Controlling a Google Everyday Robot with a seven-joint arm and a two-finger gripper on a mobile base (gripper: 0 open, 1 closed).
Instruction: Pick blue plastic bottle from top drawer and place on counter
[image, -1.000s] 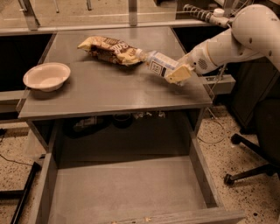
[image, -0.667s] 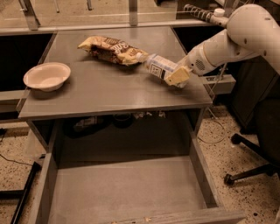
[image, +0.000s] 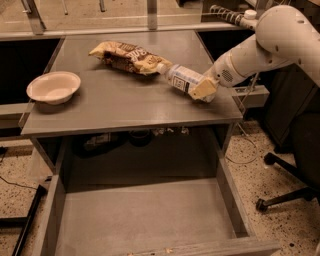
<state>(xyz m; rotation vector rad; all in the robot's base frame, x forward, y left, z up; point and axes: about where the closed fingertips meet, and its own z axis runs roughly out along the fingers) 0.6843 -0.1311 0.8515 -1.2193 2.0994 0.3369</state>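
Note:
The blue plastic bottle lies tilted at the right side of the counter, its white cap pointing at the snack bag. My gripper comes in from the right on a white arm and is opening at the bottle's base end. I cannot tell whether the bottle rests on the counter or hangs just above it. The top drawer stands pulled open below the counter's front edge, with a few dark things at the back of its grey floor.
A yellow-and-brown snack bag lies at the back middle of the counter, close to the bottle's cap. A white bowl sits at the left. A chair base stands on the floor to the right, a black leg to the left.
My gripper and the bottle have dropped slightly toward the counter surface. Nothing else has moved.

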